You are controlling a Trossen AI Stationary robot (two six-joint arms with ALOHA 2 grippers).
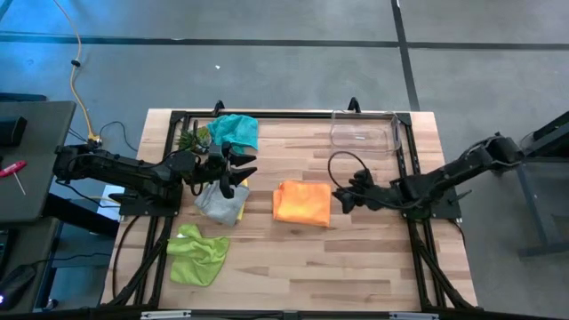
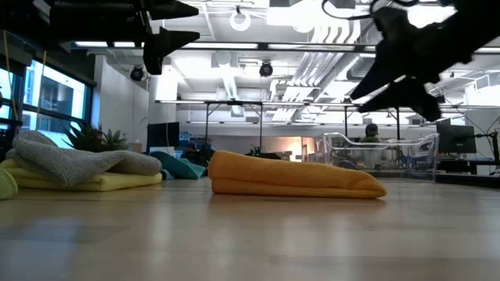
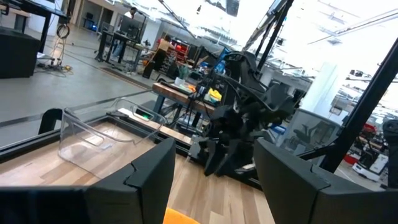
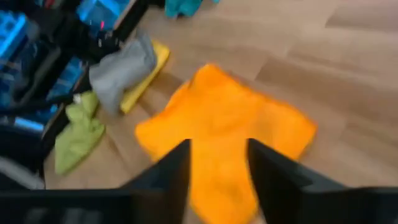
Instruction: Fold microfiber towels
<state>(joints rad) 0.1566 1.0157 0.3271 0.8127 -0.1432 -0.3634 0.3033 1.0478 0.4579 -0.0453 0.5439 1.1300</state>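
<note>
An orange towel (image 1: 302,203) lies folded flat at mid-table; it also shows in the low view (image 2: 297,178) and the right wrist view (image 4: 224,124). A grey towel (image 1: 213,197) rests crumpled on a folded yellow towel (image 1: 235,212) to its left. A teal towel (image 1: 236,130) lies bunched at the far edge, and a lime green towel (image 1: 197,255) lies crumpled at the near left. My left gripper (image 1: 238,169) hangs open above the grey towel. My right gripper (image 1: 340,197) hovers just right of the orange towel, raised off the table (image 2: 391,82), its fingers apart with nothing between them (image 4: 217,168).
A clear plastic bin (image 1: 364,132) stands at the far right of the table. A small green spiky plant (image 1: 191,138) sits beside the teal towel. Black frame rails (image 1: 404,160) run along the table's sides. Bare wood lies near the front edge.
</note>
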